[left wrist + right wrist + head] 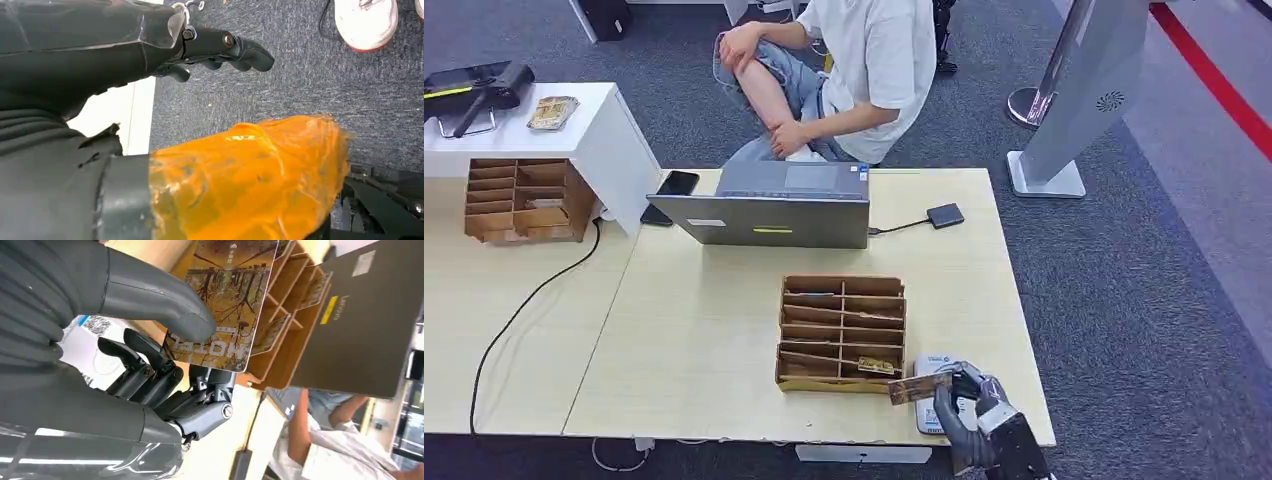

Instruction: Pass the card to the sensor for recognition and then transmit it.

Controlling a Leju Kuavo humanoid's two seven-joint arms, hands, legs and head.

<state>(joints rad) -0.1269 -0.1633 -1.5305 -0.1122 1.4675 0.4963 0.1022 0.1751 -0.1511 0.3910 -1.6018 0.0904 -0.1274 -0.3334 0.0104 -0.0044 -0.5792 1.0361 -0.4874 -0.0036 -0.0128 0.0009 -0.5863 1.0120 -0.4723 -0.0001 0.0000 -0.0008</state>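
The robot's right hand (964, 405) is at the near right corner of the pale wooden tabletop (704, 330), and it holds a thin brown card with a picture of bare trees on it (919, 387). In the right wrist view the thick grey thumb (190, 322) presses on the card's face while the dark fingers (150, 375) sit under it, so the card is pinched but tilted steeply. It probably still has to be levelled so its flat side can face the reader. Just under the hand lies a small white flat box with a blue mark (936, 365), which looks like the sensor, so the card hangs right above where it needs to go. I think the step now is showing the card to that box. Just to the left stands the brown cardboard sorter box with many slots (842, 330), and more cards lie in its near slots. It sits close so the hand does not have to reach far. Farther off is a grey laptop (769, 205), and behind it sits a person in a white shirt (864, 70), maybe waiting to take the card. The left hand (220, 50) hangs down over the grey carpet (300, 90) with its fingers curled in and nothing in them, out of the way.
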